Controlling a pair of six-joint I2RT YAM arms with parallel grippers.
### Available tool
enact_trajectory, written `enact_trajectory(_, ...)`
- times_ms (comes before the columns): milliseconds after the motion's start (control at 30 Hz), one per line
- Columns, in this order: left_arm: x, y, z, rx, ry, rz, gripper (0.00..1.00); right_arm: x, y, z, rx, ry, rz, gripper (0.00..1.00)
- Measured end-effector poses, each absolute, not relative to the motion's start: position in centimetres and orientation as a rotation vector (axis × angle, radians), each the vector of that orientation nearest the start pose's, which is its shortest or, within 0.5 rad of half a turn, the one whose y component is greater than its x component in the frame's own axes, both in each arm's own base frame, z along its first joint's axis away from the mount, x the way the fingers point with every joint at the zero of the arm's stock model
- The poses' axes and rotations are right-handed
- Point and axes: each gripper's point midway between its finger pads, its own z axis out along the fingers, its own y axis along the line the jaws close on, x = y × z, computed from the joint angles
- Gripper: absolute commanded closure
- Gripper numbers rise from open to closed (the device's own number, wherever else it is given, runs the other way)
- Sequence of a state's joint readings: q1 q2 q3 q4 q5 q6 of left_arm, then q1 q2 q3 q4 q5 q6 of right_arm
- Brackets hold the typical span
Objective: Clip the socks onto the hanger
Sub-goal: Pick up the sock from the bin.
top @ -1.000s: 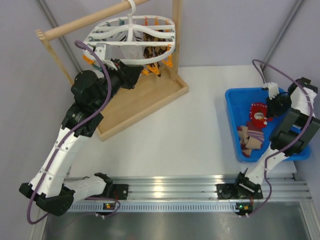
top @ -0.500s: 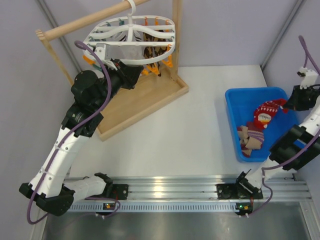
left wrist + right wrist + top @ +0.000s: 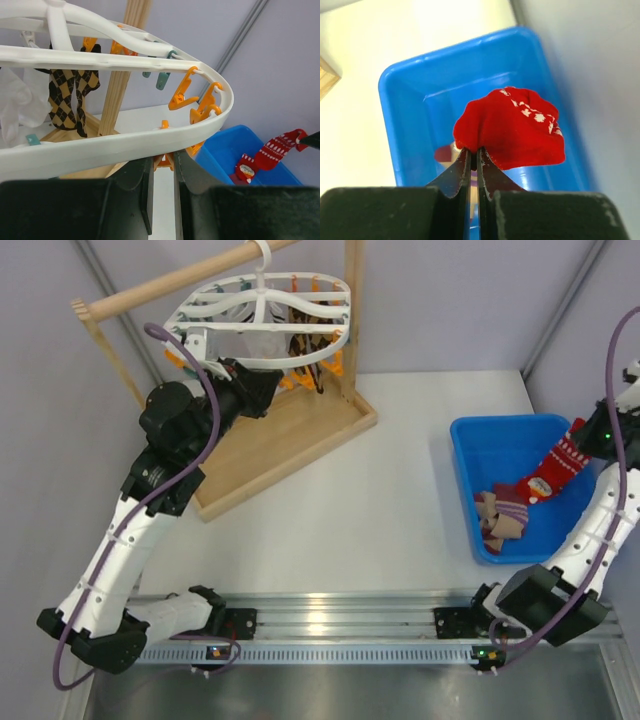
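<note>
Noting we see right tool [image 3: 474, 152] clamped shut on red sock [image 3: 512, 127] above blue bin [image 3: 405, 100], bench [image 3: 400, 490] right edge | left tool [image 3: 163, 166] nipped narrow on orange clip [image 3: 164, 160] under hanger [image 3: 150, 135], far-left corner.

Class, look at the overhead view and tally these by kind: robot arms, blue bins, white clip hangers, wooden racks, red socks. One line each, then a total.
Robot arms: 2
Blue bin: 1
White clip hanger: 1
Wooden rack: 1
Red sock: 1
Total: 6
</note>
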State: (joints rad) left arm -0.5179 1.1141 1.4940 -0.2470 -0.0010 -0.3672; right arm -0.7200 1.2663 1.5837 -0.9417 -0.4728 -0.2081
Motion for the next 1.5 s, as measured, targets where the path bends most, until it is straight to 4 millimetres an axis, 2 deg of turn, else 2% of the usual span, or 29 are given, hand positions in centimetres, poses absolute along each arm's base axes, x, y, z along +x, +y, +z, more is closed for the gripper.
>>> enact_trajectory(67, 30.6, -19.0, 49.3, 0.104, 1.47, -0.718, 1.0, 30.0, -14.7, 30.2, 0.312, 2.13, -0.012, 1.0)
enact_trajectory(133, 30.6, -18.8, 49.3, 0.098, 1.468, -0.712, 1.0, 31.5, -13.8, 26.3, 0.348, 2.179, 0.005, 1.0)
enact_trajectory(233, 30.6, -18.6, 49.2, 0.093, 1.469, -0.702, 1.0, 33.6, -11.6, 19.0, 0.425, 2.292, 0.049, 1.0)
enact_trajectory(267, 30.6, -18.5, 49.1, 0.091, 1.47, -0.701, 1.0, 34.1, -10.8, 17.4, 0.444, 2.318, 0.068, 1.0)
enact_trajectory(333, 30.7, -18.4, 49.0, 0.086, 1.473, -0.693, 1.0, 35.7, -9.6, 14.7, 0.487, 2.348, 0.114, 1.0)
enact_trajectory(433, 30.9, -18.2, 48.8, 0.083, 1.477, -0.683, 1.0, 38.8, -8.4, 12.3, 0.563, 2.334, 0.199, 1.0)
enact_trajectory(467, 30.9, -18.2, 48.8, 0.083, 1.478, -0.681, 1.0, 39.6, -8.2, 11.9, 0.585, 2.323, 0.222, 0.96)
enact_trajectory(500, 30.9, -18.1, 48.8, 0.083, 1.479, -0.679, 1.0, 40.4, -8.0, 11.4, 0.615, 2.317, 0.249, 0.87)
enact_trajectory(533, 30.9, -18.1, 48.7, 0.084, 1.481, -0.676, 1.0, 41.1, -7.9, 11.1, 0.639, 2.314, 0.272, 0.74)
enact_trajectory(567, 31.0, -18.1, 48.6, 0.084, 1.482, -0.673, 1.0, 41.8, -7.8, 11.0, 0.66, 2.308, 0.296, 0.55)
enact_trajectory(667, 31.0, -18.0, 48.6, 0.086, 1.485, -0.668, 1.0, 43.9, -7.7, 11.7, 0.655, 2.29, 0.354, 0.43)
enact_trajectory(767, 31.1, -18.0, 48.5, 0.087, 1.487, -0.668, 1.0, 44.7, -7.0, 13.2, 0.552, 2.273, 0.421, 0.44)
enact_trajectory(900, 31.1, -18.0, 48.4, 0.086, 1.489, -0.666, 1.0, 44.2, -6.1, 15.0, 0.266, 2.27, 0.507, 0.46)
enact_trajectory(1000, 31.1, -18.0, 48.4, 0.087, 1.489, -0.666, 1.0, 43.3, -7.0, 16.5, -0.083, 2.266, 0.447, 0.46)
enact_trajectory(1100, 31.1, -18.0, 48.4, 0.091, 1.49, -0.67, 1.0, 42.3, -8.6, 17.5, -0.525, 2.197, 0.276, 0.46)
enact_trajectory(1200, 31.1, -18.0, 48.3, 0.092, 1.492, -0.671, 1.0, 41.0, -9.9, 16.8, -0.858, 2.135, 0.154, 0.4)
enact_trajectory(1300, 31.2, -18.1, 48.0, 0.093, 1.498, -0.67, 1.0, 39.8, -10.5, 15.4, -1.106, 2.091, 0.119, 0.36)
enact_trajectory(1400, 31.4, -17.9, 47.7, 0.09, 1.506, -0.664, 1.0, 39.4, -10.5, 13.4, -1.336, 2.02, 0.107, 0.36)
enact_trajectory(1500, 31.4, -17.9, 47.6, 0.089, 1.508, -0.662, 1.0, 39.8, -10.1, 11.7, -1.493, 1.947, 0.084, 0.37)
